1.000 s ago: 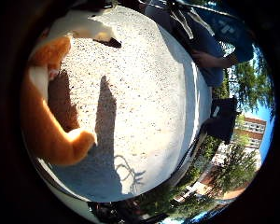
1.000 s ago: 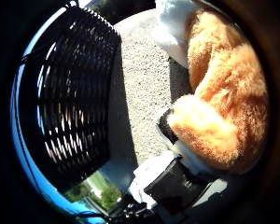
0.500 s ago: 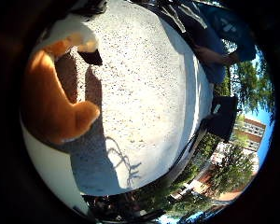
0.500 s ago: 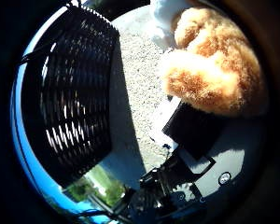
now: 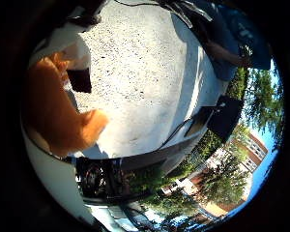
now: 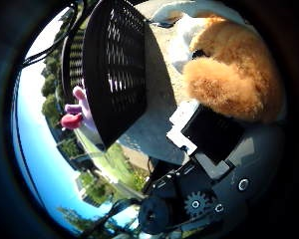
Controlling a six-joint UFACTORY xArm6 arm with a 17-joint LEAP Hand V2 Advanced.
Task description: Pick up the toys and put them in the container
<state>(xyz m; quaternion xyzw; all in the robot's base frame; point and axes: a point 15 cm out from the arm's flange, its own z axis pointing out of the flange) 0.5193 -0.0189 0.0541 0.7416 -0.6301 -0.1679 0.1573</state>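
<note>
An orange plush toy [image 6: 237,72] fills much of the right thumb side palm view, close to the palm. White fingers [image 6: 194,28] of my hand [image 6: 207,134] curl over it. The toy also shows in the right little finger side palm view [image 5: 50,114], with a white and black finger [image 5: 75,60] against it. The container is a black mesh basket [image 6: 115,65] that stands on the grey speckled table [image 5: 145,77], beside the toy and hand.
A pink shape [image 6: 75,108] lies at the basket's outer rim; I cannot tell what it is. A person [image 5: 227,43] sits at the table's far edge. A black stand [image 5: 222,116] is at the table's edge. Trees and buildings lie beyond.
Both views have tilted and swung, so the hand has moved with the toy still in it. The basket now shows more from above, and the table looks farther off.
</note>
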